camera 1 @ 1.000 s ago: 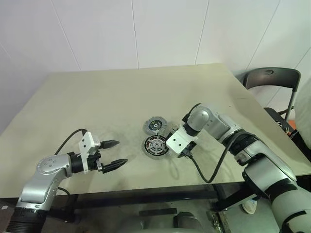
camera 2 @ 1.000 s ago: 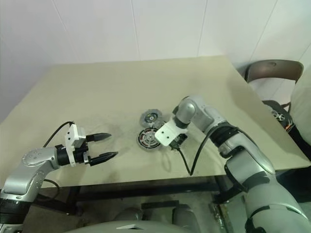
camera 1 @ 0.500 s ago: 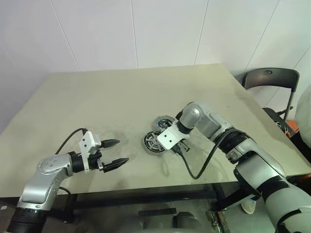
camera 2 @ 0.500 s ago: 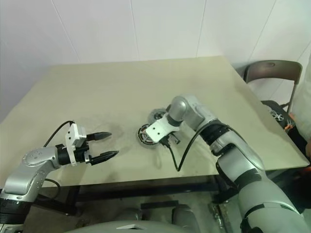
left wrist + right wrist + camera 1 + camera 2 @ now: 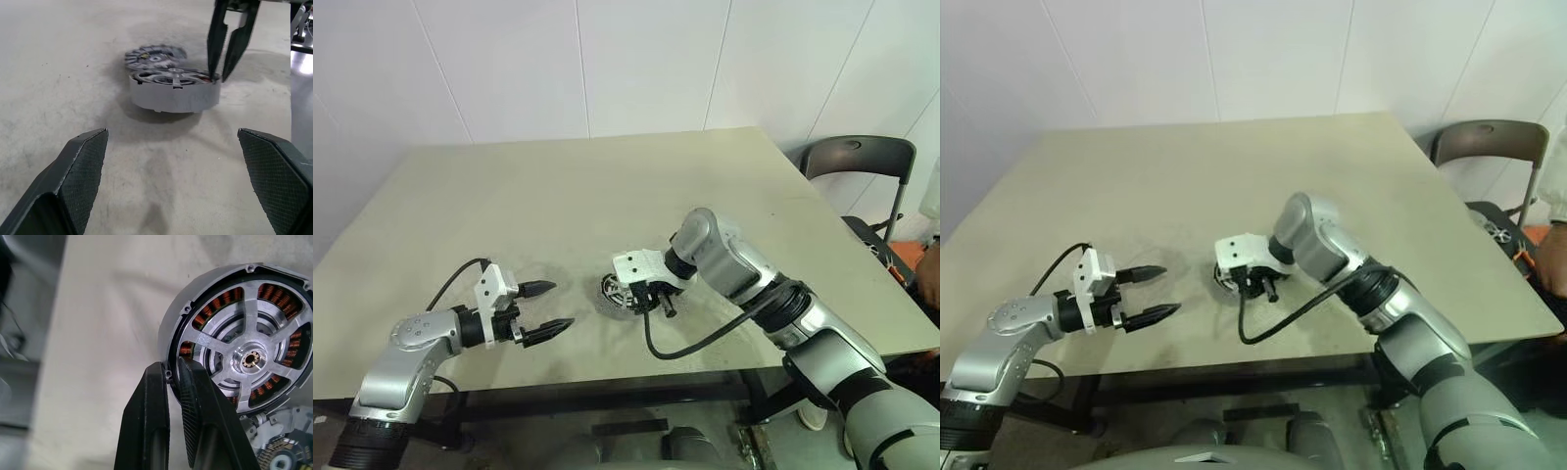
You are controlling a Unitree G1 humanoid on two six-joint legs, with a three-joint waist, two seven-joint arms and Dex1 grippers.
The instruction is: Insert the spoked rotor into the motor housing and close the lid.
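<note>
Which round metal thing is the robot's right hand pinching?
The bigger silver motor with copper coils showing between its spokes. The right gripper pinches its rim. The flatter grey disc lies untouched behind it.

Head cameras look down over the table (image 5: 509,196); wrist cameras sit close, sharing the motor housing (image 5: 173,93).

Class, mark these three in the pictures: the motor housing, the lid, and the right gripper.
motor housing (image 5: 173,97): left wrist view, on its grey side wall.
lid (image 5: 152,53): left wrist view, on its flat upper face, behind the housing.
right gripper (image 5: 174,377): right wrist view, between the fingertips pinching the housing's rim.
</note>
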